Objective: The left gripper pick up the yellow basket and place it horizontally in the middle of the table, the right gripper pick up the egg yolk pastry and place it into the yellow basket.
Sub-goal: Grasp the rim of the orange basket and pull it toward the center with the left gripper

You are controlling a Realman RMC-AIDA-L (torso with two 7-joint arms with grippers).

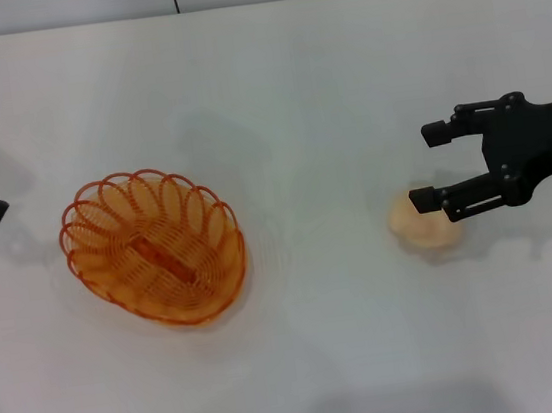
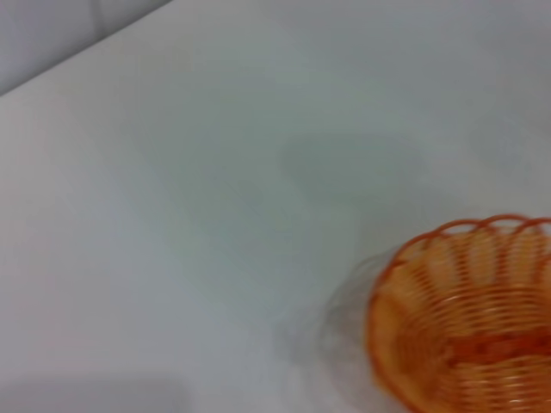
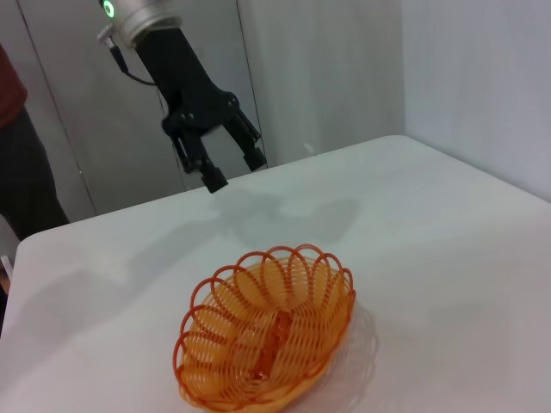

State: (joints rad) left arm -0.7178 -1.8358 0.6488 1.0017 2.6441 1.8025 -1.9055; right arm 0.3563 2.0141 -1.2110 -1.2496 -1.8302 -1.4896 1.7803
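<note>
Here right gripper fingers hang open near egg yolk pastry; yellow basket apart.

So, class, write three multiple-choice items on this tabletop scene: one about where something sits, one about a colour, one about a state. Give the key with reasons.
1. Where is the egg yolk pastry?
A. Inside the yellow basket
B. On the table under the right tool
C. Beside the left tool

2. What colour is the yellow basket?
A. Orange-yellow
B. Blue
C. Black

3. What state is the right tool in?
A. Shut on the basket
B. Shut on nothing
C. Open, fingers spread above the table

Key:
1 B: the head view shows the pastry on the white table, partly under the right tool, far from the basket.
2 A: its wire loops show orange-yellow in all three views.
3 C: the two fingers stand apart, and the pastry is not lifted. The left tool hangs open above the table, away from the basket.
</note>
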